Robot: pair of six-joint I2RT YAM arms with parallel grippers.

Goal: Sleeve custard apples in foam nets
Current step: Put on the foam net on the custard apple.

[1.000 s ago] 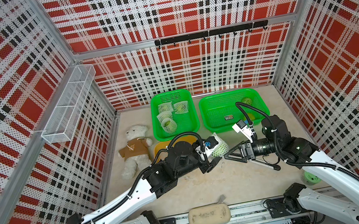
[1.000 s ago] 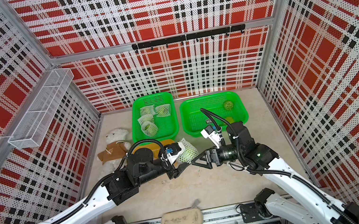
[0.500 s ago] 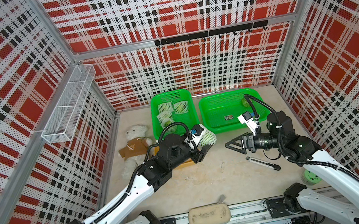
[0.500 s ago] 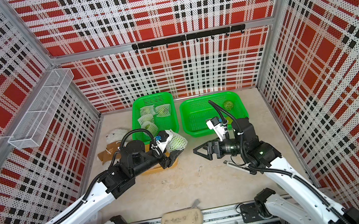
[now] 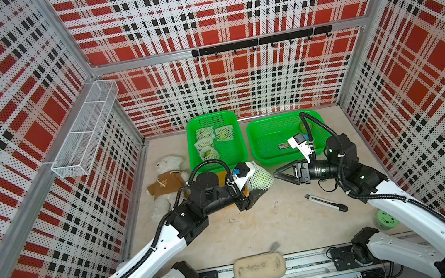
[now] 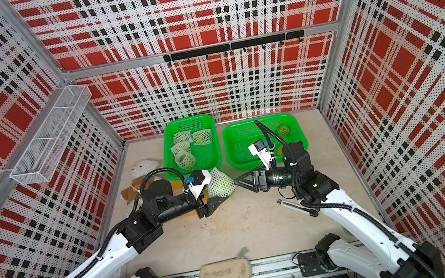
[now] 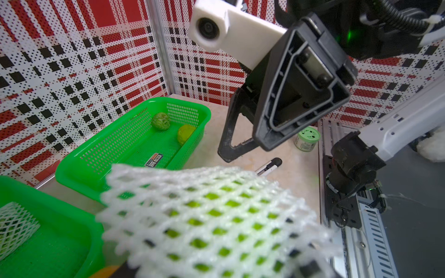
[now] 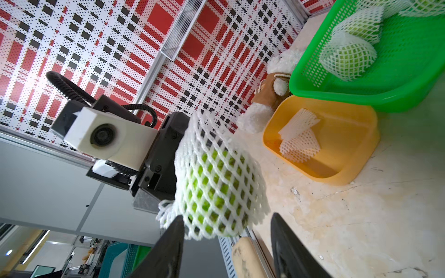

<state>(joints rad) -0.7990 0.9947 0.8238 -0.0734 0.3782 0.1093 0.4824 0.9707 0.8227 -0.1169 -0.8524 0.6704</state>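
Gripping one netted custard apple (image 5: 260,179) with left claw (image 5: 256,189); right claw (image 5: 277,173) part-open, empty. Two bare custard apples (image 7: 160,121), two spare nets (image 8: 299,134).

Red, black and white plaid walls (image 5: 222,6) all around! Two bright green baskets (image 5: 253,146), a white diamond-mesh foam net (image 5: 259,178) with a yellow-green custard apple (image 8: 212,190) showing through, a yellow tray (image 8: 358,168), and a white bear (image 5: 169,166) in brown.

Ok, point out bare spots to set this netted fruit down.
Bare table between the left arm, the pen and the pouch. The right basket is bare at its end by the left basket. Crowded: that basket, and around the netted fruit.
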